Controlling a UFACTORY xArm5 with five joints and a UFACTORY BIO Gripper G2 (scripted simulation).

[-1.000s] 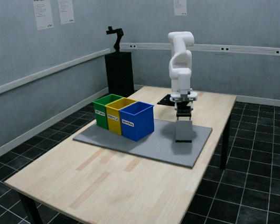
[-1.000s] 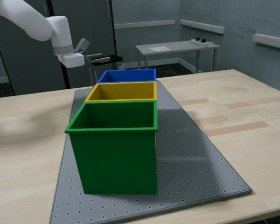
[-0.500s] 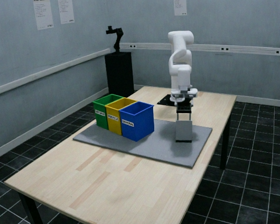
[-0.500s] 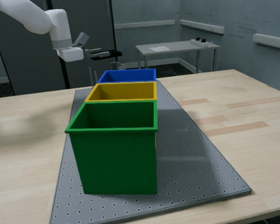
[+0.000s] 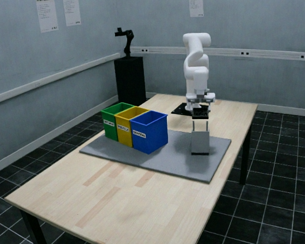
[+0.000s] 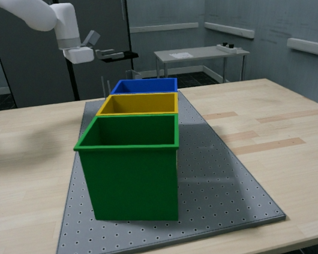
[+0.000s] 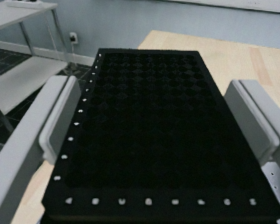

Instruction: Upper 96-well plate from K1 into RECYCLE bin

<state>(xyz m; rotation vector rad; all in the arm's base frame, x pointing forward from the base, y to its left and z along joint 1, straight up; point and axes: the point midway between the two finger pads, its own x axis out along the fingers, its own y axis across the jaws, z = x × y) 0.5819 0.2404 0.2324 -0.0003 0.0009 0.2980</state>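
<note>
My gripper (image 5: 201,110) (image 6: 117,56) (image 7: 158,120) is shut on the black upper 96-well plate (image 5: 200,117) (image 6: 131,55) (image 7: 148,135), fingers on its two long sides. The plate hangs above the stack rack K1 (image 5: 200,141) (image 6: 134,74), clear of its upright posts. In the exterior view it looks slightly tilted. A dark strip shows at the rack's foot; the lower plate cannot be made out for certain. The yellow RECYCLE bin (image 5: 125,140) (image 6: 146,103) stands upright between the green bin (image 5: 110,133) (image 6: 134,186) and the blue GENERAL bin (image 5: 156,138) (image 6: 152,85), also upright.
The bins stand close together in a row on the grey perforated board (image 5: 174,162) (image 6: 212,186), with the rack at its other end. The blue bin is nearest the rack. The arm's black base plate (image 5: 180,109) is behind the board.
</note>
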